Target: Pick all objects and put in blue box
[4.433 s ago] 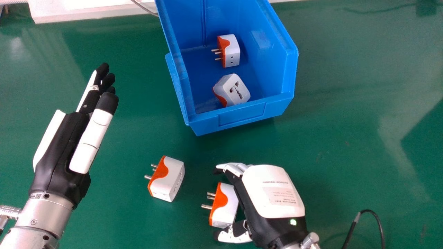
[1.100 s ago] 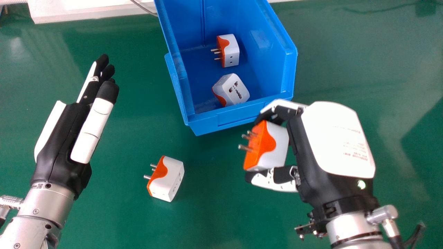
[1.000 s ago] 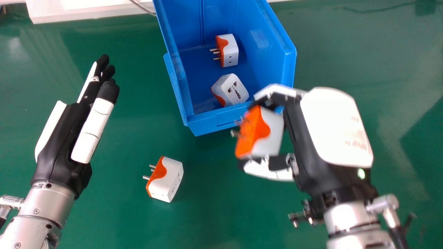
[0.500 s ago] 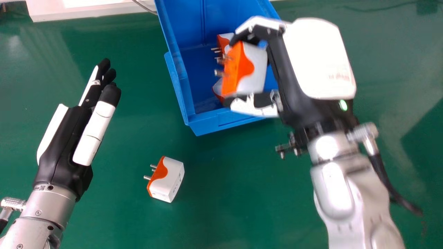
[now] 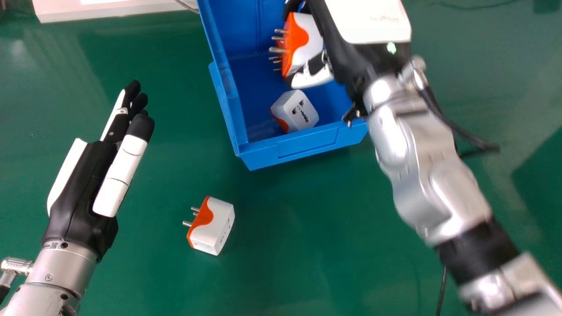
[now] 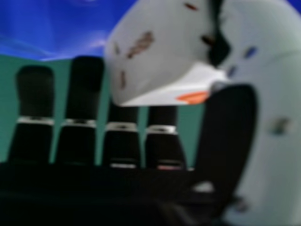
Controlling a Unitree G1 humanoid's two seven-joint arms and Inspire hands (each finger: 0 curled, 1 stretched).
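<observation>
By the right hand [image 5: 366,26], a white-and-orange adapter [image 5: 305,44] is being gripped between thumb and fingers and is being held over the far part of the blue box [image 5: 307,145]; its height above the floor cannot be told. Beneath it, another adapter is being mostly hidden, with pins [image 5: 276,69] being exposed. A second boxed adapter [image 5: 296,112] is being supported near the near wall. Nearer and left, a loose adapter [image 5: 210,226] is being borne by the green table [image 5: 307,228]. Farther left, the left hand [image 5: 81,184] is being held with fingers extended.
</observation>
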